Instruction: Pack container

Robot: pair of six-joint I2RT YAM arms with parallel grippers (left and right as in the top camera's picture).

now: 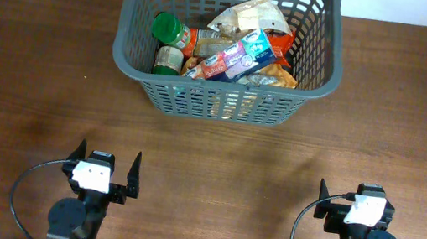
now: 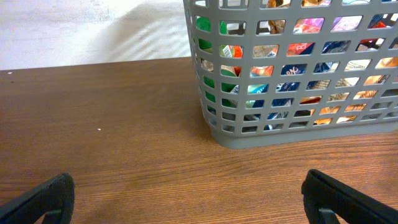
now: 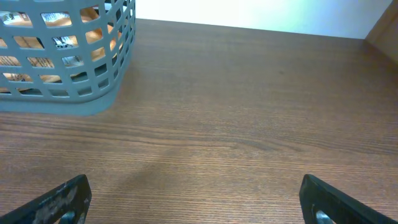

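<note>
**Basket packed, both arms parked open**

Overhead first: the container (image 1: 220,104) sits on the table (image 1: 26,66) well ahead of both arms, roughly between their lines. It's loaded. Two green-lidded jars (image 1: 168,26) sit in the end nearer the left arm's side, a blue-and-red carton (image 1: 240,56) lies across the middle, and crinkled packets (image 1: 250,15) are heaped behind it. The left gripper (image 1: 107,159) has its fingers spread wide, nothing between them. The right gripper (image 1: 357,200) holds nothing either.

Over to the left wrist: the left gripper (image 2: 193,205) shows one dark finger (image 2: 37,199) at each bottom corner, with only bare wood in the gap. The container (image 2: 298,130) stands ahead and off to its right, well apart, colourful packs and green lids glinting through the lattice.

Right wrist now: the right gripper (image 3: 196,202) is just as wide apart, and nothing is held. The container (image 3: 62,102) shows only its corner, ahead and to the left, well clear of the fingers (image 3: 348,202).
</note>
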